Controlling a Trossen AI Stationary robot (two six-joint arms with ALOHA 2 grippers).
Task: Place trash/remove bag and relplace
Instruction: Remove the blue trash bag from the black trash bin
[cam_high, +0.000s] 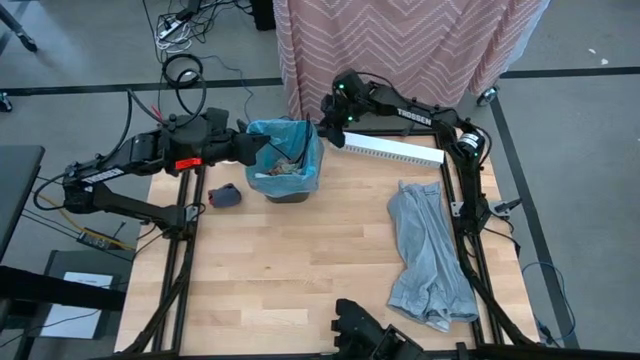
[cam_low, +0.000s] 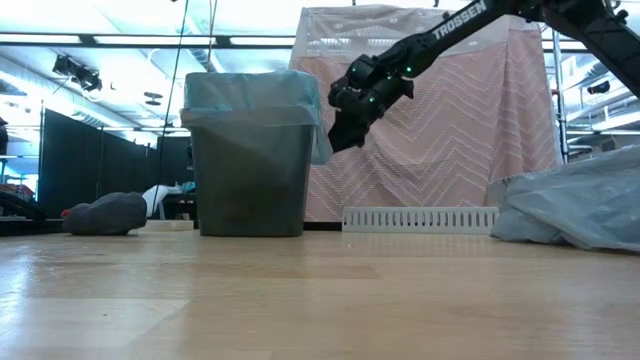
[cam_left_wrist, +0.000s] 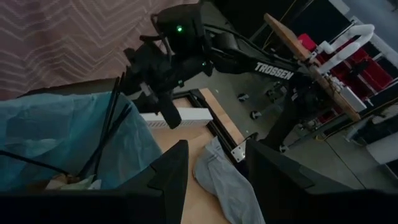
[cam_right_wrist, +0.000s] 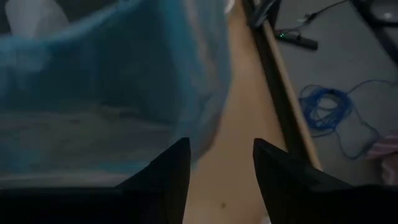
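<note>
The dark bin (cam_high: 283, 165) stands upright on the table, lined with a light-blue bag (cam_low: 250, 100) whose edge folds over the rim. Trash (cam_high: 280, 170) lies inside: brown and white scraps and thin dark sticks (cam_left_wrist: 115, 121). My left gripper (cam_high: 257, 148) is open and hovers at the bin's left rim, with the bag (cam_left_wrist: 56, 137) beside its fingers. My right gripper (cam_high: 330, 122) is open at the bin's far right corner, close to the bag's hanging overhang (cam_low: 322, 135). In the right wrist view the bag (cam_right_wrist: 112, 81) fills the space ahead of the open fingers. My right gripper (cam_right_wrist: 221, 165) comes slanting down from the right beside the bag's overhang (cam_right_wrist: 208, 118). The overhang hangs just ahead of the fingers. Whether a finger touches it I cannot tell.
A small dark grey-blue lump (cam_high: 224, 195) lies left of the bin. A white slotted strip (cam_high: 395, 150) lies along the far edge to the bin's right. A crumpled grey bag (cam_high: 430, 255) sprawls on the right half. Bare wood (cam_high: 290, 270) spreads across the middle and near side.
</note>
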